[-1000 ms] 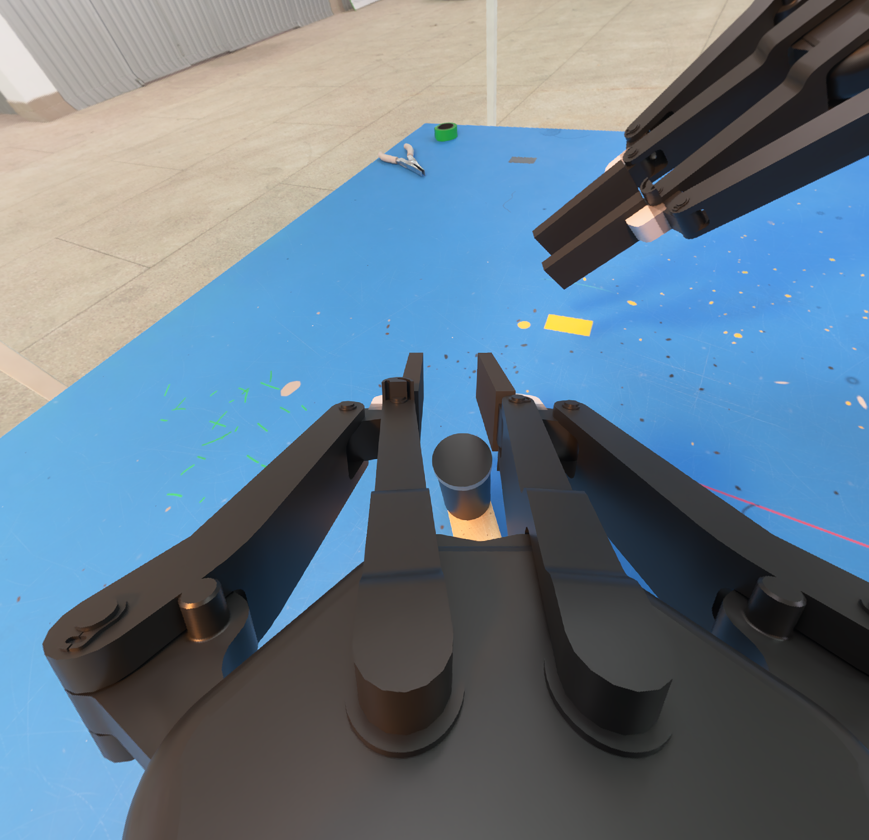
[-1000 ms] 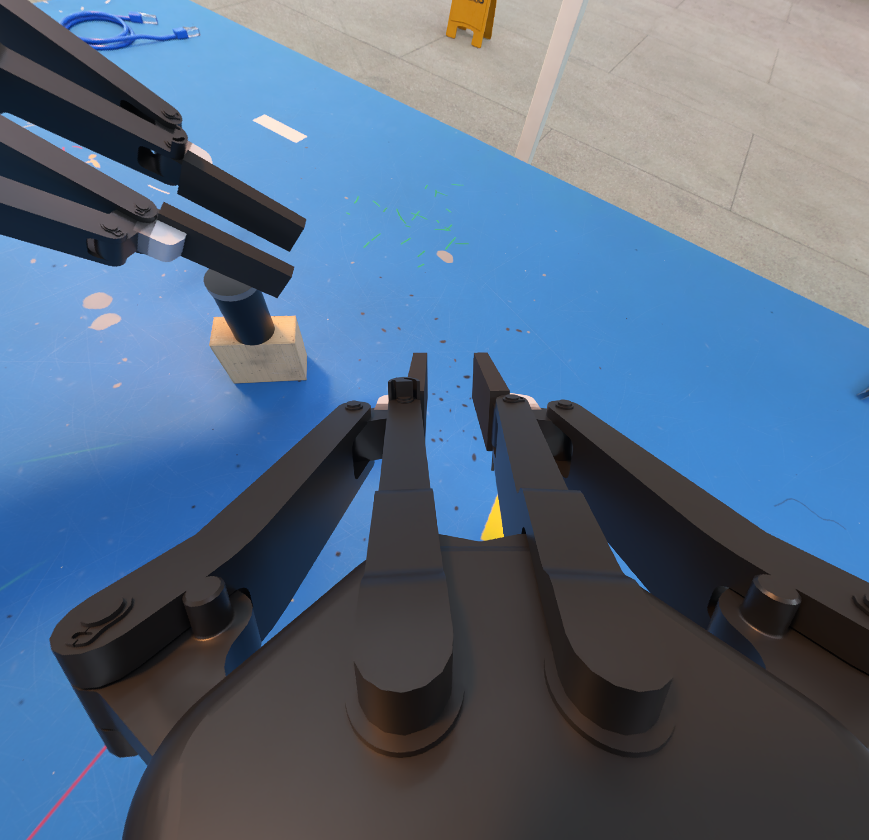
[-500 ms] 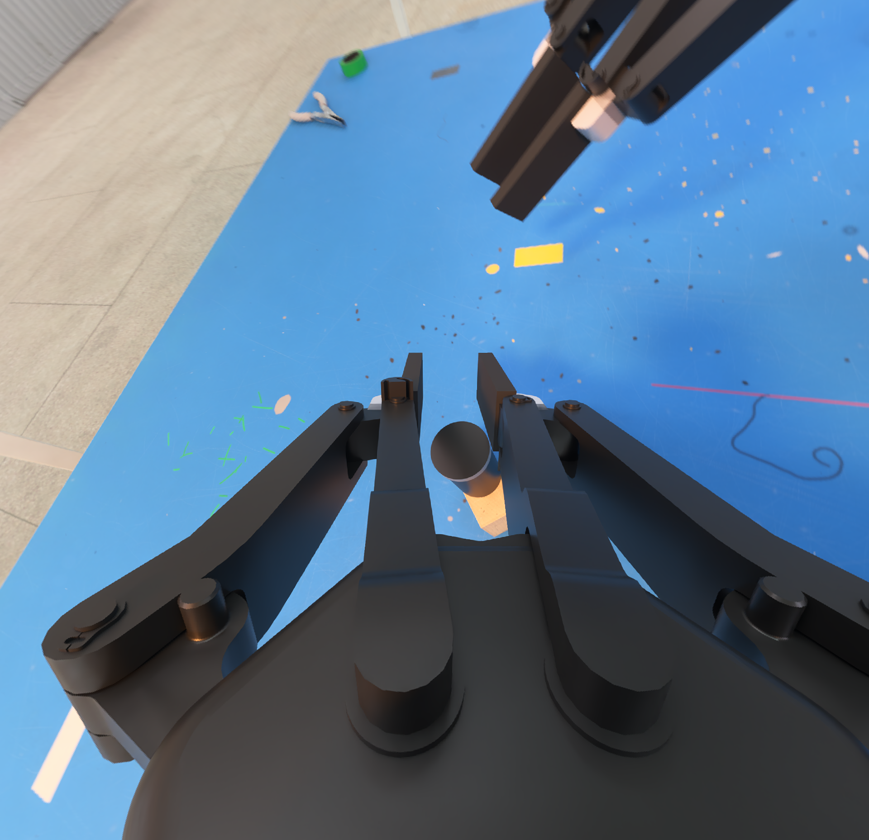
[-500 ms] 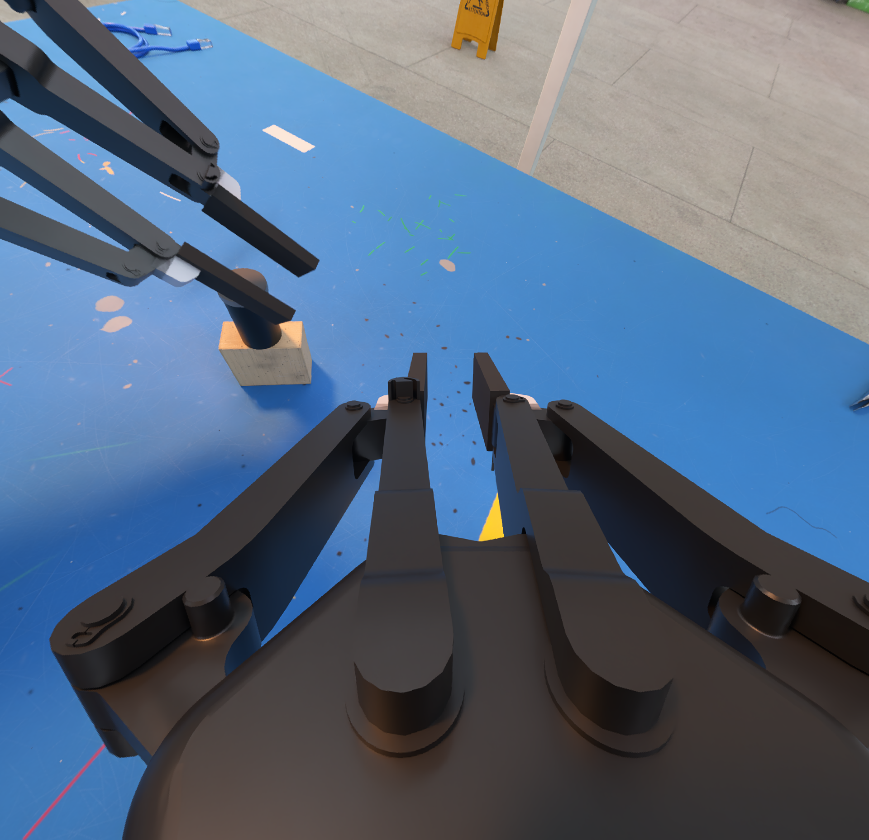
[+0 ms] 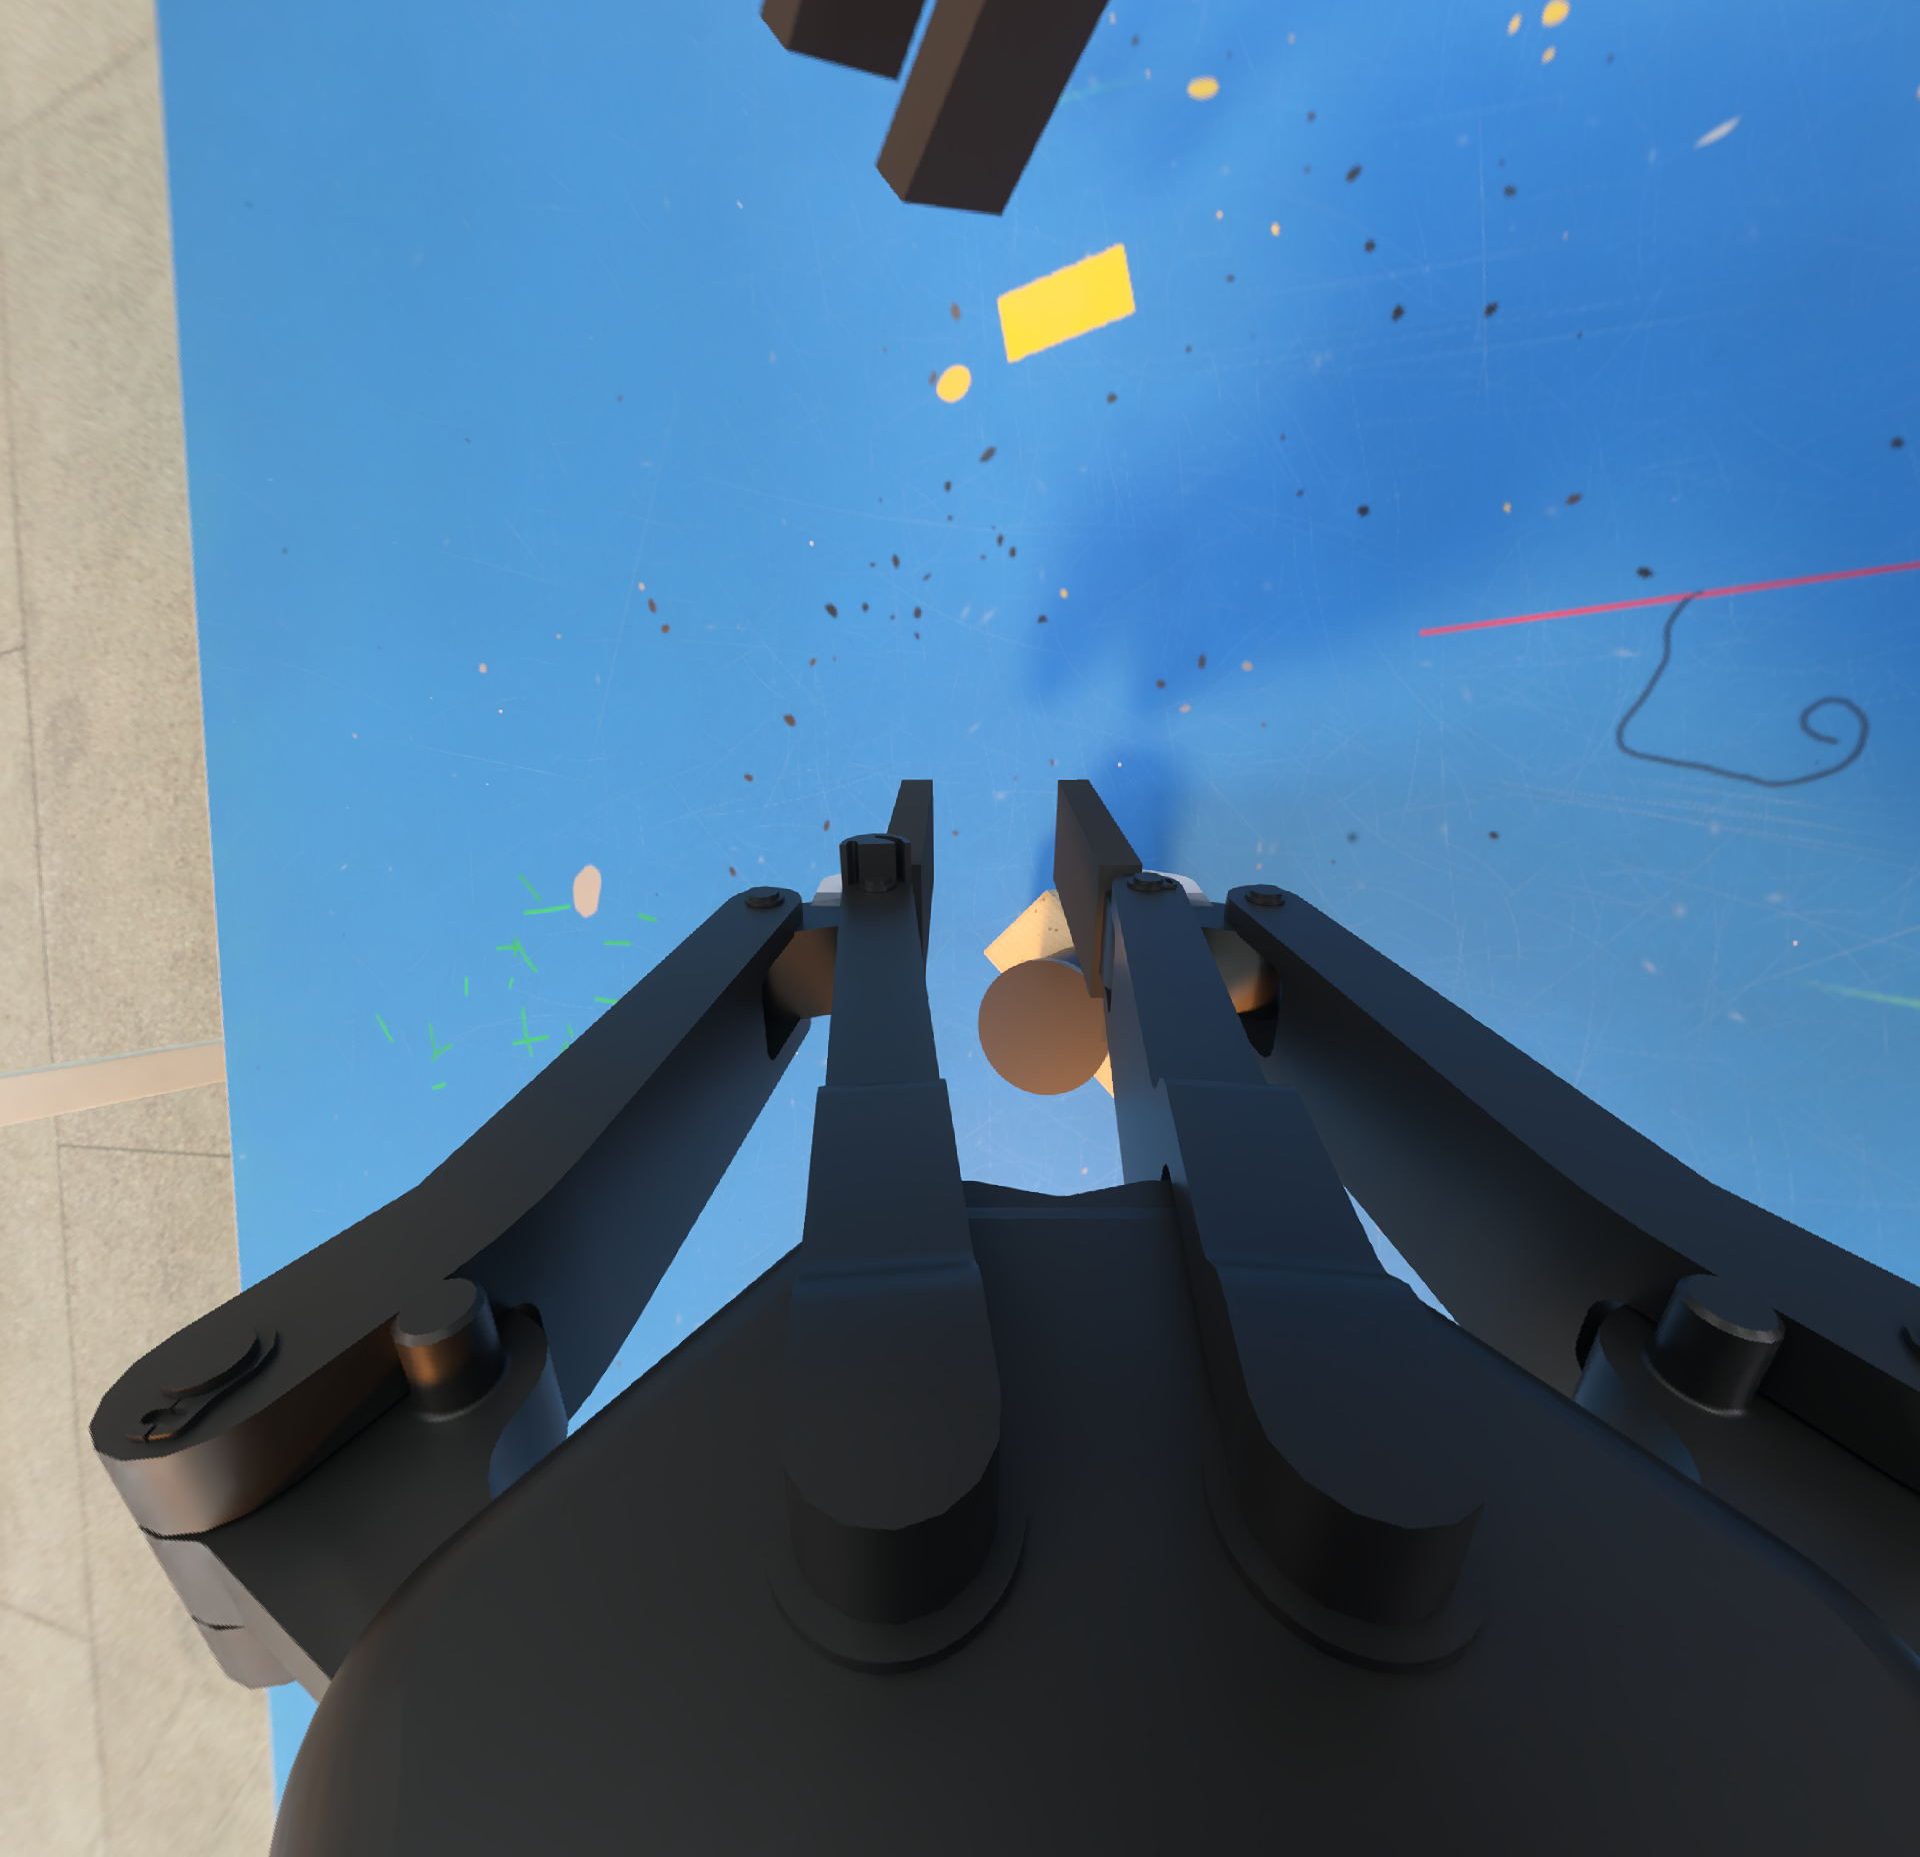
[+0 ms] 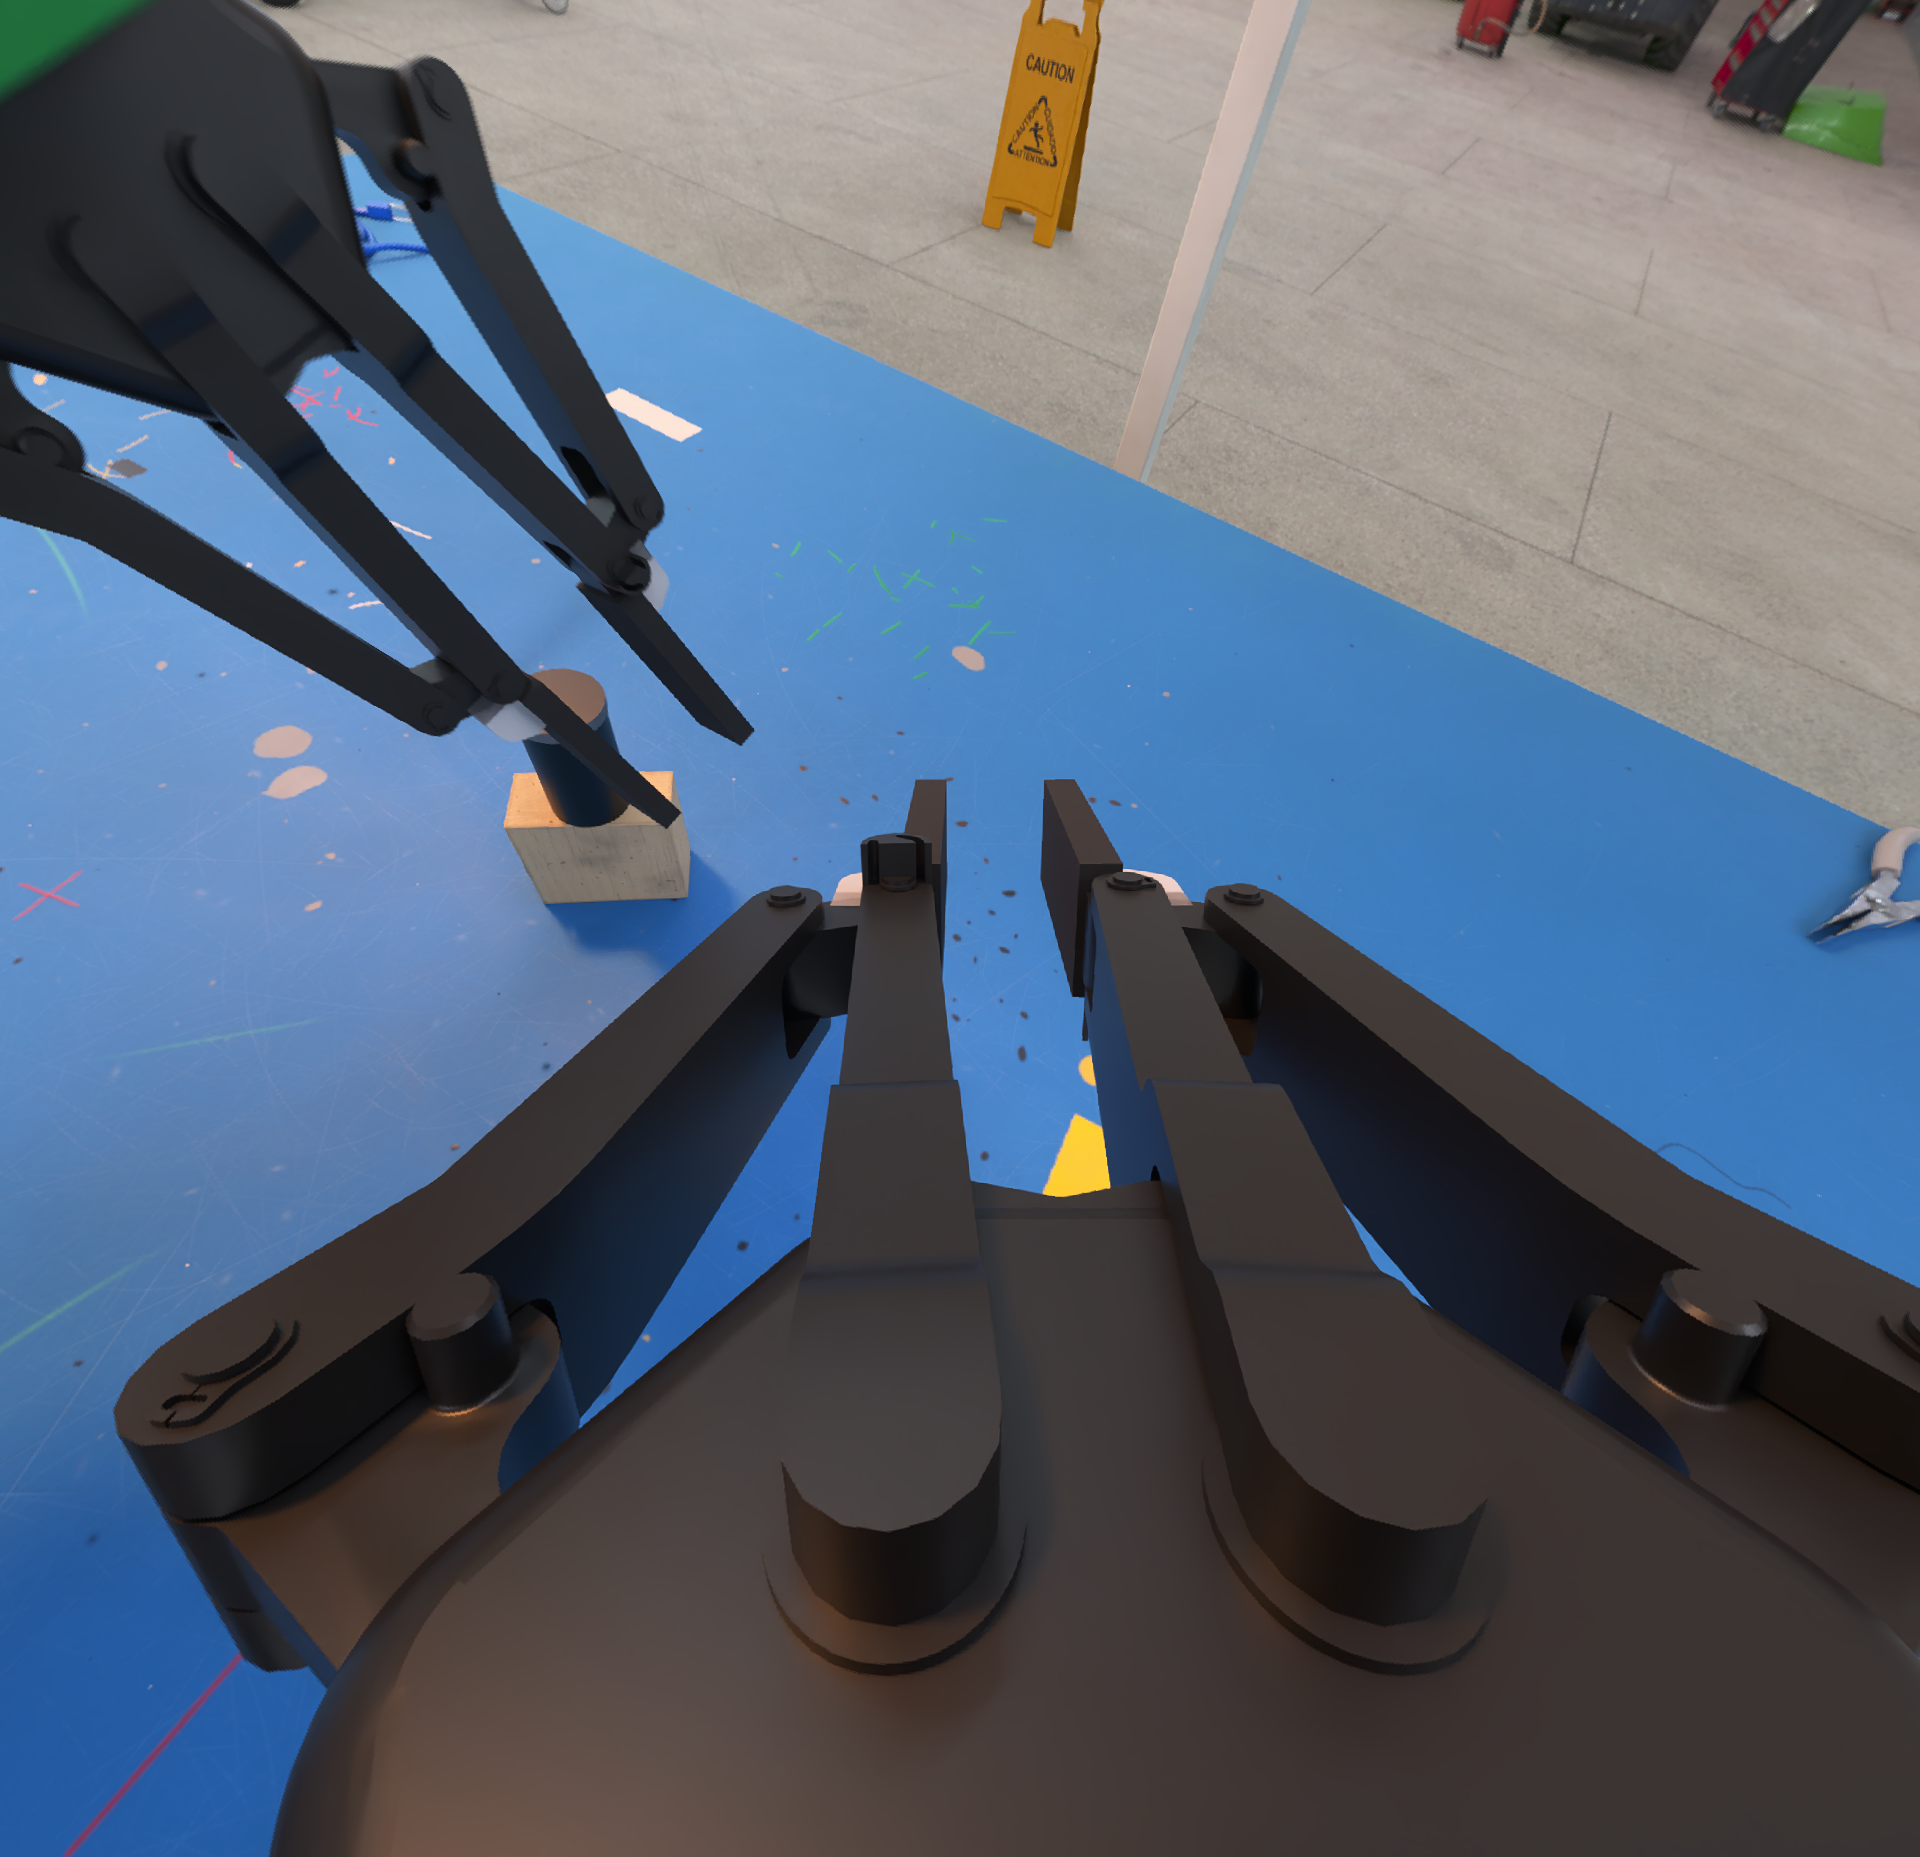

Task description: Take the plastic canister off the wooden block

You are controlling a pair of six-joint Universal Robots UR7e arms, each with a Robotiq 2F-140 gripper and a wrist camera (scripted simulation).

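A dark plastic canister stands upright on a pale wooden block on the blue table. In the left wrist view I look almost straight down on the canister's round top, with corners of the block showing beneath it. My left gripper is open, and the canister sits between its jaws, close against the right finger. In the right wrist view the left gripper reaches down over the canister. My right gripper is open and empty, to the right of the block.
The table's edge runs down the left with concrete floor beyond. A yellow patch lies ahead, under the right gripper's fingertips. Pliers lie at the far right. A white pole and a yellow floor sign stand off the table.
My left gripper has tilted to point steeply down and has come lower around the canister. The canister stays on the block. The right gripper has shifted only slightly.
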